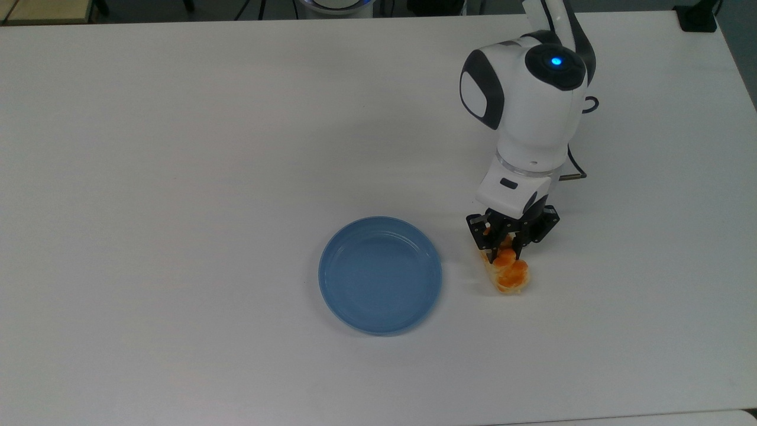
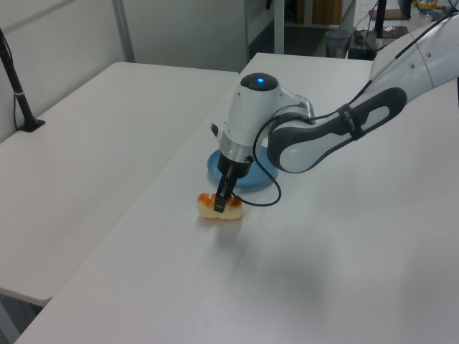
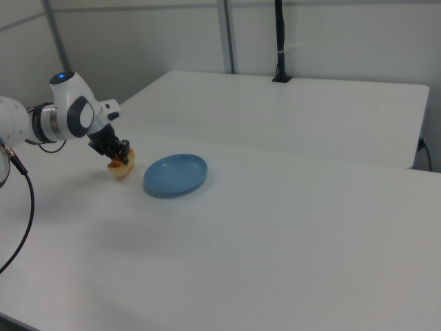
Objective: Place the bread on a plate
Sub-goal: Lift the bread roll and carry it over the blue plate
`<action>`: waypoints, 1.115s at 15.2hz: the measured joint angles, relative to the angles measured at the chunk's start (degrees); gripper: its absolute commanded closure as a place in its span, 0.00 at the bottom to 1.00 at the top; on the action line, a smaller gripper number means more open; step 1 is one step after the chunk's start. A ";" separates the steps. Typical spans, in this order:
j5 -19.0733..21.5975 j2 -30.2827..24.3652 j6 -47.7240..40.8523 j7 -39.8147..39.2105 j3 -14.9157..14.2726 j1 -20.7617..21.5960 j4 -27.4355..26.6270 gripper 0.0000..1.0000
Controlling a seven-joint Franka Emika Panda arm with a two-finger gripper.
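Tool: black two-finger unit on the white arm, pointing down and pinching across the middle of the bread. The fingers are sitting close together on either side of the roll, so the tool is reading as clenched on it.

Bread: small orange-topped roll, lying directly under the tool and reaching out beyond the fingertips, away from the arm. In the left view the roll is looking slightly tipped; whether it is lifting clear of the desk cannot be told.

Plate: round blue dish, empty, sitting near the tool on the top view's left, apart from both bread and fingers. In the right view it is lying just beyond the tool on the right view's right.

Desk: plain white top, carrying bread and plate.

Risks, judged from this position:
- The grip is landing near the middle; the free ends could be likely to sag or swing on lifting, and the roll could pivot out of the fingers.
- The bread is looking soft; a hard squeeze could be crushing or tearing it, a light one letting it slip.
- A low carry toward the plate could be dragging a hanging end into the raised rim, shoving the plate or knocking the roll loose.
- An early release could be dropping it on the rim or short of the plate.
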 measured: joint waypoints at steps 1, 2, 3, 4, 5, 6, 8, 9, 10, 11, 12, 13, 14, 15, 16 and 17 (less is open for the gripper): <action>0.00 -0.64 -0.10 0.00 -0.18 -0.10 0.18 0.65; 0.00 -1.41 -0.80 0.00 -0.54 -0.20 0.30 0.65; 0.00 -2.40 -2.19 0.00 -1.11 -0.31 0.40 0.64; 0.00 -4.23 -4.53 -0.10 -1.96 -0.86 0.47 0.64; 0.00 -5.91 -7.00 -0.67 -2.41 -2.35 0.47 0.62; 0.02 -6.97 -8.90 -2.54 -2.59 -4.74 0.45 0.61; 0.03 -7.21 -9.87 -6.54 -2.72 -9.13 -0.37 0.57; 0.03 -7.05 -9.87 -7.77 -2.73 -10.78 -1.00 0.56; 0.03 -6.78 -9.87 -8.75 -2.73 -12.23 -1.51 0.53; 0.03 -6.39 -9.87 -9.28 -2.73 -13.29 -1.90 0.53; 0.03 -5.96 -9.85 -9.60 -2.73 -13.82 -2.10 0.53; 0.03 -5.50 -9.50 -9.65 -2.72 -13.94 -2.15 0.52; 0.13 -5.12 -8.49 -9.65 -2.64 -13.83 -2.16 0.49; 0.72 -4.77 -7.22 -9.63 -2.56 -13.60 -2.20 0.49; 2.17 -4.11 -5.58 -9.63 -2.41 -13.27 -2.34 0.45; 2.80 -3.67 -4.72 -9.34 -2.37 -13.11 -2.41 0.39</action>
